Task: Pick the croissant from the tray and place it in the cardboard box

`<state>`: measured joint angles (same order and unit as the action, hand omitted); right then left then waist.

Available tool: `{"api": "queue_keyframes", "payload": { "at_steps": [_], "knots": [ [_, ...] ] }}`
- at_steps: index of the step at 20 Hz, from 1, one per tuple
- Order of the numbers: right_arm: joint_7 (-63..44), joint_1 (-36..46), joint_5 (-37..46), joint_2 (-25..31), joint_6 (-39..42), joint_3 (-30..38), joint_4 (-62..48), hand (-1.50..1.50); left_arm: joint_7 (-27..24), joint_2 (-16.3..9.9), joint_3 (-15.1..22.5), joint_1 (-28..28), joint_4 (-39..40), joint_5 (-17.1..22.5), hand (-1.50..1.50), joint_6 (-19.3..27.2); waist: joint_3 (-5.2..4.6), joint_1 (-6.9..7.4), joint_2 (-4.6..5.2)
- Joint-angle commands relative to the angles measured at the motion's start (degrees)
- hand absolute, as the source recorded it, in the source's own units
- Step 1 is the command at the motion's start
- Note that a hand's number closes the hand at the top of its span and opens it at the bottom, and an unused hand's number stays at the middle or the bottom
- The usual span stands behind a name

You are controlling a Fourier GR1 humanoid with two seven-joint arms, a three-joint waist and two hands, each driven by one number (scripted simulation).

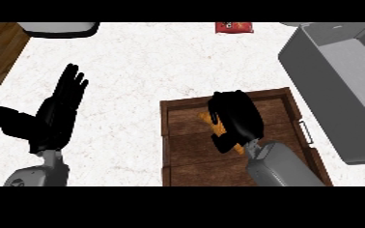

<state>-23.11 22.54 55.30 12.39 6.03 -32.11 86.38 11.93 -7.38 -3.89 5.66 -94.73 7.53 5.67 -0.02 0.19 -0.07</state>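
My right hand (234, 113) is down in the tray (278, 125), fingers curled over the croissant (205, 118), which lies in the tray's upper half. Only slivers of orange crust show: one at the hand's 9 o'clock edge and another by my wrist at 6 o'clock. The hand hides the rest, so I cannot tell whether the croissant is lifted or resting on the wood. The tray is dark brown, with a pale handle (306, 131) on its 3 o'clock side.

My left hand (61, 104) rests at 9 o'clock of the tray, well apart from it, fingers straight and pointing to 12, holding nothing.

A grey box (331, 72) sits at 2 o'clock of the tray on the white bench (143, 63). A red packet (234, 27) lies at 12 o'clock, near the far edge, and a pale rounded thing (61, 29) shows at 11 o'clock.
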Motion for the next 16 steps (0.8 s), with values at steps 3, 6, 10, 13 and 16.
{"api": "queue_keyframes", "payload": {
  "at_steps": [3, 6, 10, 13, 16],
  "knots": [
    [-1.60, 0.84, 1.81, -0.09, 5.37, 1.18, 11.67, 1.50, 5.53, -0.94, -0.19, -0.81, -6.32, 0.73, 0.00, 0.30, 0.02, -0.03, -0.11],
    [-8.29, 1.18, -0.36, -4.10, 3.46, 5.69, 19.08, 1.50, 2.83, -1.32, -2.10, 1.59, -0.84, 1.60, 0.00, -0.35, 0.00, -0.81, -0.25],
    [-13.56, 5.30, 2.90, -5.56, 2.28, 11.17, 20.12, 1.50, -1.22, -0.57, -1.32, -0.17, 1.05, 0.81, 0.00, -1.53, -0.03, -0.30, 0.00],
    [-14.71, 6.79, 1.26, -1.89, 3.16, 19.77, 22.64, 1.50, 3.11, -1.05, -0.94, -0.99, -4.63, 0.81, 0.00, -0.37, 0.03, -0.06, -0.17],
    [-15.37, 9.29, 1.63, -1.55, 3.16, 23.56, 19.90, 1.50, 2.26, 1.54, 1.62, 0.53, -1.79, -2.45, 0.00, 2.10, 0.01, -0.12, 0.06]
  ]
}}
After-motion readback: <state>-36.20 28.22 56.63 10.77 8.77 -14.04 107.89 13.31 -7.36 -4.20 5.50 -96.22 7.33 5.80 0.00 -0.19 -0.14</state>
